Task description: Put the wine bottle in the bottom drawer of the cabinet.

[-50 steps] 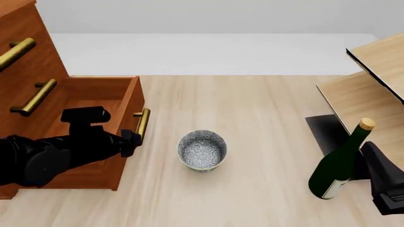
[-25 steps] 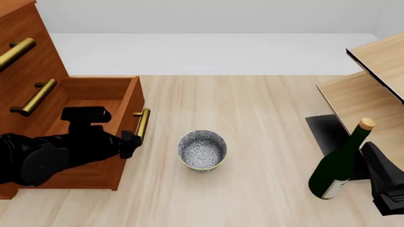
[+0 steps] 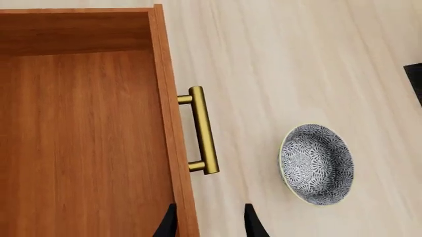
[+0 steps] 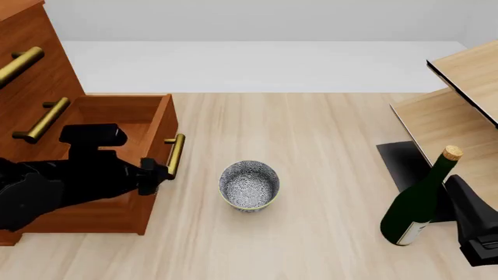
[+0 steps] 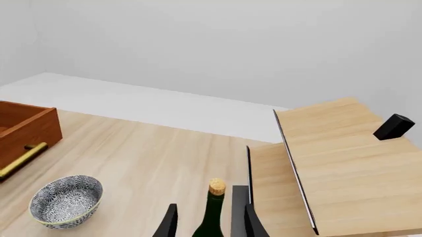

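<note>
The wine bottle [image 4: 417, 204] stands upright at the right of the table, dark green with a tan cork [image 5: 216, 186]. My right gripper [image 5: 207, 223] is open, one finger on either side of the bottle's neck without touching it. In the front view this gripper [image 4: 469, 219] sits just to the right of the bottle. The cabinet [image 4: 35, 87] is at the left, and its bottom drawer [image 4: 116, 116] is pulled out and has nothing inside. My left gripper [image 4: 154, 175] is open; its fingers straddle the drawer's front wall [image 3: 173, 148] below the brass handle [image 3: 203, 129], holding nothing.
A patterned blue-and-white bowl [image 4: 249, 185] sits on the table between the drawer and the bottle. A pale wooden shelf unit [image 4: 459, 111] with a black base [image 4: 398, 166] fills the right side. A small black block [image 5: 394, 126] lies on a shelf board.
My left arm has drawn back to the left, away from the drawer handle. The drawer, the bottle and the right gripper have not moved.
</note>
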Motion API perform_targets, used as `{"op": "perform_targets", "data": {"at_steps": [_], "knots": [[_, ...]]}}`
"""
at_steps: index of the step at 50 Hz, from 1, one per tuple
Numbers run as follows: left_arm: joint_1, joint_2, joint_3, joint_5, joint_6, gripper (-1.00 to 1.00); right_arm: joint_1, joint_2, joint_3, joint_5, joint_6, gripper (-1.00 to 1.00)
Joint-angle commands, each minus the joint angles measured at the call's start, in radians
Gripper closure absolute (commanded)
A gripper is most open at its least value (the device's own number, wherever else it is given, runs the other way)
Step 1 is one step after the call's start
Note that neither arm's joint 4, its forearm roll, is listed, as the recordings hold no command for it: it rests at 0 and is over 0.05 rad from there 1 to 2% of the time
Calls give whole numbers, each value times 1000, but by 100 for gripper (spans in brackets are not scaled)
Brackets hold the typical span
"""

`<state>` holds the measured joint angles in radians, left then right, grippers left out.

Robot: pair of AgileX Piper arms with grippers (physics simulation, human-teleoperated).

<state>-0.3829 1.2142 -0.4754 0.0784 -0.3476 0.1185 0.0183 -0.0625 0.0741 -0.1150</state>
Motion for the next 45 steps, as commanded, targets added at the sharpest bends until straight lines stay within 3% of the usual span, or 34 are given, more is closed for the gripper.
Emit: {"op": "perform_targets", "data": {"at_steps": [1, 20, 30, 32, 36, 38, 42, 45], "knots": [[-84, -122, -78, 37, 22, -100, 3, 2, -2, -1, -1, -100], [-128, -306, -144, 187, 73, -100, 9, -5, -6, 7, -7, -100], [-178, -401, -205, 247, 168, -100, 11, -10, -12, 14, -11, -100], [-188, -420, -219, 260, 155, -100, 12, -13, -14, 17, -12, -100], [-196, -484, -244, 260, 216, -100, 12, -14, -17, 20, -13, -100], [-202, -507, -255, 256, 187, -100, 12, -15, -19, 22, -15, -100], [-238, -540, -257, 229, 295, -100, 10, -16, -22, 24, -18, -100], [-258, -556, -247, 200, 272, -100, 8, -12, -26, 22, -18, -100]]}}
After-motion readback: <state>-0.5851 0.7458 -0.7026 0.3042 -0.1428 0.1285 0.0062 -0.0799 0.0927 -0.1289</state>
